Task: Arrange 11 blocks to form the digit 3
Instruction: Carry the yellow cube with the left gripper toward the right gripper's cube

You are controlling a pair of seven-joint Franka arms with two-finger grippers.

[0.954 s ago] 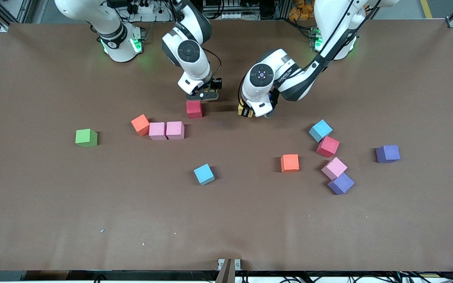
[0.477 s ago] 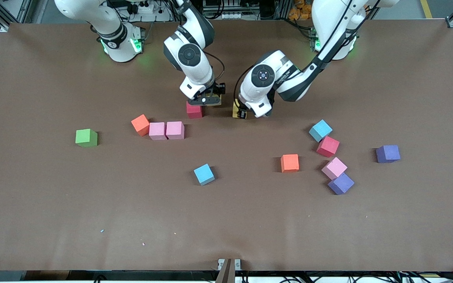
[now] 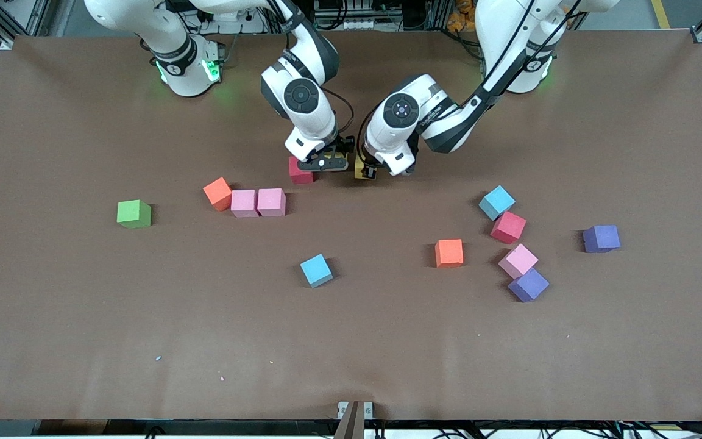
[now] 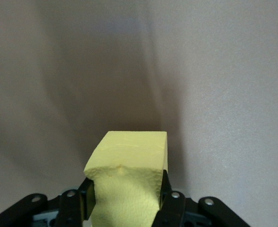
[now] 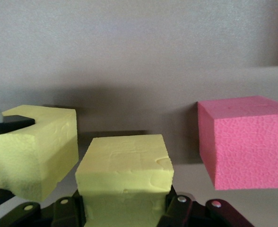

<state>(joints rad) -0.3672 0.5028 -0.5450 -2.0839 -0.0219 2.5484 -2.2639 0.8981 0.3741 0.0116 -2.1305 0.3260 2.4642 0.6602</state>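
Yellow block (image 5: 124, 176) is clamped in your right gripper (image 3: 325, 162) beside the red block (image 3: 300, 171); your left gripper (image 3: 368, 173) grips another yellow block (image 4: 127, 182), just beside.

Brown desk (image 3: 351, 353) seen from above, lone green cube (image 3: 134, 213) set upright toward nine o'clock, well apart from everything else, tiny pale specks (image 3: 158, 358) scattered near seven o'clock, metal bracket (image 3: 354, 411) clamped at the six o'clock edge

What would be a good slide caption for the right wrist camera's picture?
Right gripper clamps a yellow cube beside a red cube, while the left gripper's yellow cube sits close alongside.
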